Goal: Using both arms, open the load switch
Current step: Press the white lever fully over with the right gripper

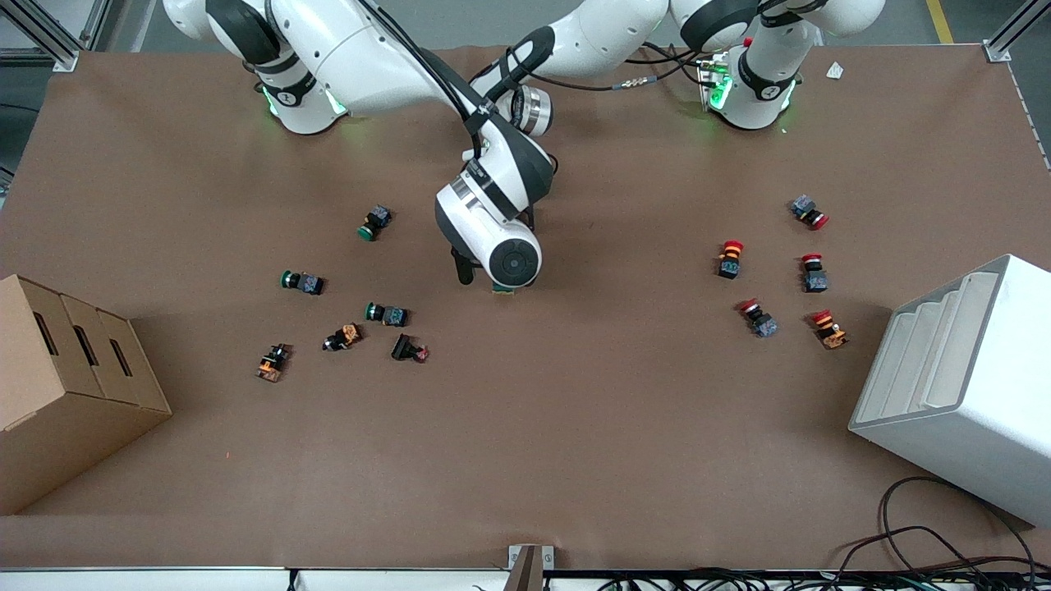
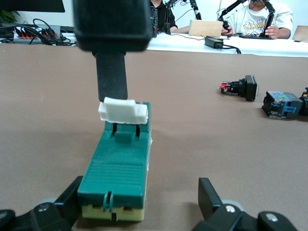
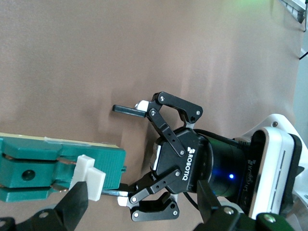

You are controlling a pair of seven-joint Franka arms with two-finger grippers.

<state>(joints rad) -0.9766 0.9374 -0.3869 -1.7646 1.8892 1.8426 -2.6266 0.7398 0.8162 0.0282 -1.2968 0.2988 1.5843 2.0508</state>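
My left fingers [image 2: 70, 197] are spread wide and low on the desk [image 1: 575, 427], with the load switch [image 2: 120, 163] lying flat between them. One finger touches the switch's side near its end; the other [image 2: 209, 192] stands well apart from it, with bare desk in the gap. So this pair is open and not clamped on anything.

My right fingers [image 3: 79, 199] are also apart, coming down from above over the other end of the switch. One of them stands upright just beside the white toggle [image 2: 122, 110] and seems to press against its back, though I cannot be sure it touches. The toggle stands raised above the green body. The second right finger hangs over the left gripper, away from the switch.

The switch lies about mid-desk, between the two bases and nearer the front camera than both. From the front only a sliver of it shows under my right wrist.

Around it the desk is open. Toward the right arm's end is a loose scatter of green and orange push-buttons [image 1: 386, 313], the nearest well apart from the switch. Farther that way a cardboard box [image 1: 57, 386] sits at the desk's edge. Toward the left arm's end there is a wide bare stretch, then red push-buttons [image 1: 731, 258], then a white rack [image 1: 969, 369] at the edge. Nearer the front camera the desk runs bare to its edge.
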